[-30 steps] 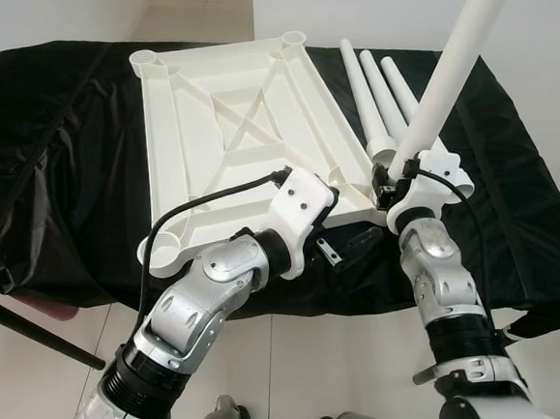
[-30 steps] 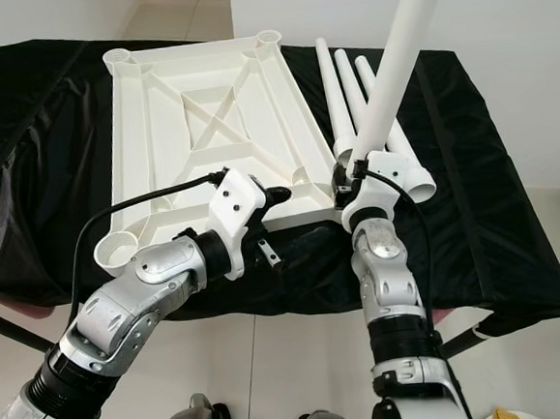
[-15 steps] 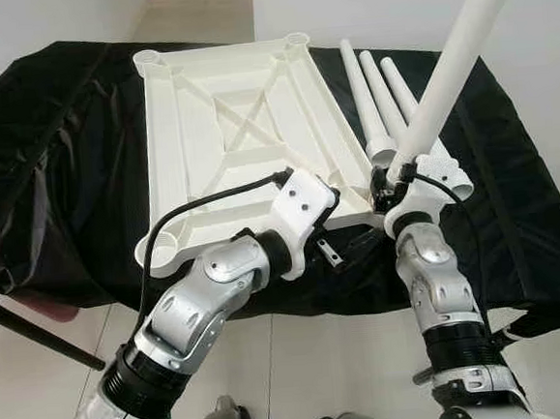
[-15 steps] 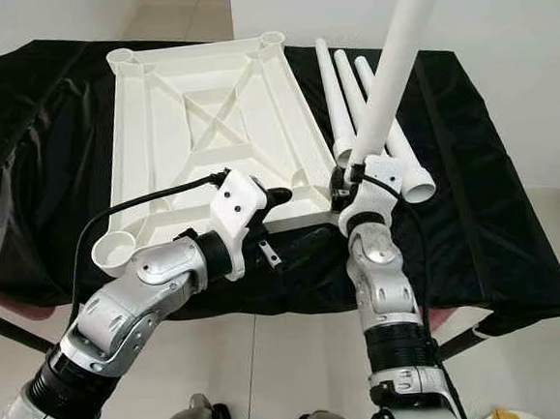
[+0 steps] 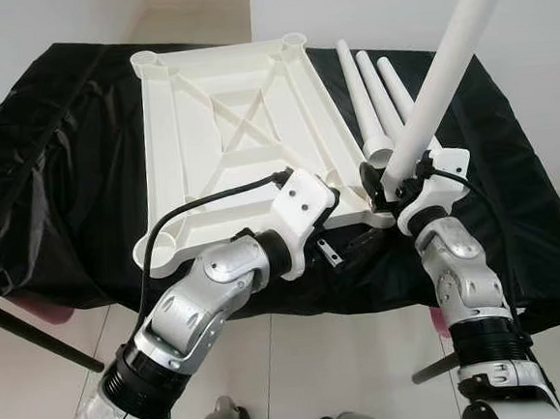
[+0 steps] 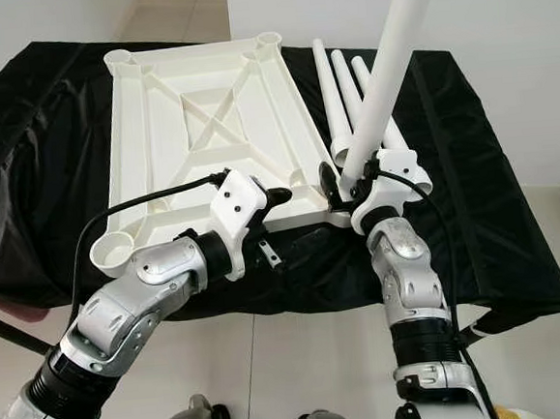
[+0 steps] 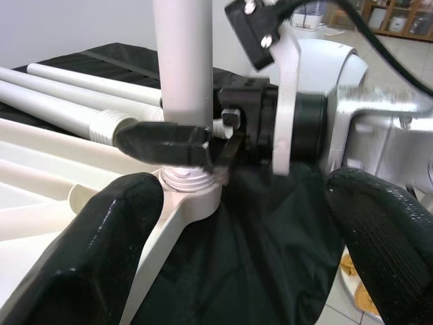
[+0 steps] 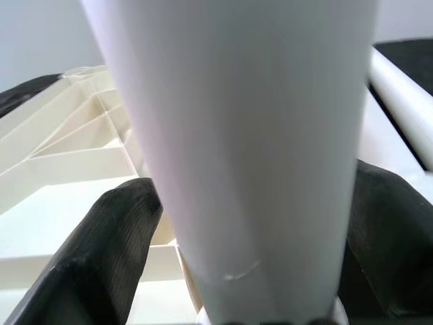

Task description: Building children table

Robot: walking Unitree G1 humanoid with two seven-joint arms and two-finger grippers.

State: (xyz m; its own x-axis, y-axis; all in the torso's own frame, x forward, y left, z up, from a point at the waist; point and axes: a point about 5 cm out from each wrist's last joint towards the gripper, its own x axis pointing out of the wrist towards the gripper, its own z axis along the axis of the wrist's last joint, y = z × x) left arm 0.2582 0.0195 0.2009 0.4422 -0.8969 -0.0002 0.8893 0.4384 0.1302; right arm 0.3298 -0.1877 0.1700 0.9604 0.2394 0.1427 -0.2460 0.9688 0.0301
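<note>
The white plastic tabletop (image 5: 235, 126) lies upside down on a black-draped table (image 5: 54, 179). A long white leg (image 5: 439, 71) stands tilted up and to the right, its threaded foot in the near right corner socket (image 7: 186, 186). My right gripper (image 5: 386, 180) is open around the leg just above the socket; its fingers (image 8: 101, 257) flank the leg (image 8: 250, 135) in the right wrist view. My left gripper (image 5: 338, 226) is open beside that same corner at the near edge, its fingers (image 7: 101, 250) wide apart.
Three spare legs (image 5: 375, 90) lie side by side on the cloth right of the tabletop. The draped table's front edge runs just below my grippers. A dark slanted bar (image 5: 28, 336) crosses the tiled floor at the left.
My right forearm has swung to the right and its wrist has turned around the leg's foot. The leg stays at the corner socket. My left arm has not moved.
</note>
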